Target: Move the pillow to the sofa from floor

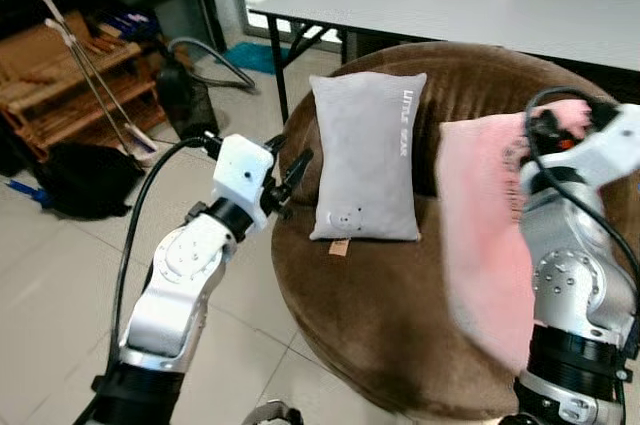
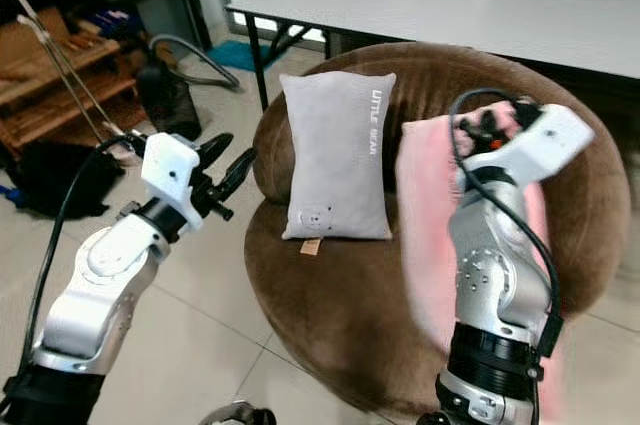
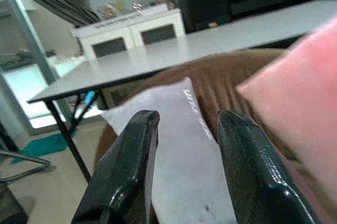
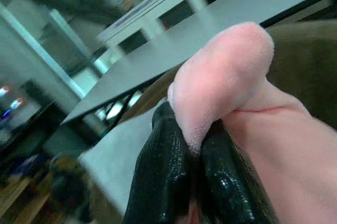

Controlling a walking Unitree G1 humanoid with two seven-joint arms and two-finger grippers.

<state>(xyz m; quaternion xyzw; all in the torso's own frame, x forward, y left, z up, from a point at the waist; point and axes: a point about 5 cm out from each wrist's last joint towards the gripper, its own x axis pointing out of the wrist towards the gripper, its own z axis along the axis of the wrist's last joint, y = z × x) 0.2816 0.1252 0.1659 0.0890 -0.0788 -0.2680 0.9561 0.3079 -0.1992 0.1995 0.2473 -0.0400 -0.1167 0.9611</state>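
Our right gripper (image 4: 192, 155) pinches the soft pink fleece pillow (image 1: 485, 235), which hangs long axis vertical over the round brown velvet sofa (image 1: 380, 295). The seat lies at 6 o'clock below it; our left gripper (image 3: 184, 166) is wide apart and empty.

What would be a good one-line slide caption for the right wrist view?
Right end effector shut on a corner of the pink pillow, brown sofa behind.

The pink pillow (image 4: 231, 76) is looking like soft fleecy cloth, the sofa (image 1: 400, 305) like matt brown velvet. The black fingers (image 4: 163, 176) are shining like glossy plastic.
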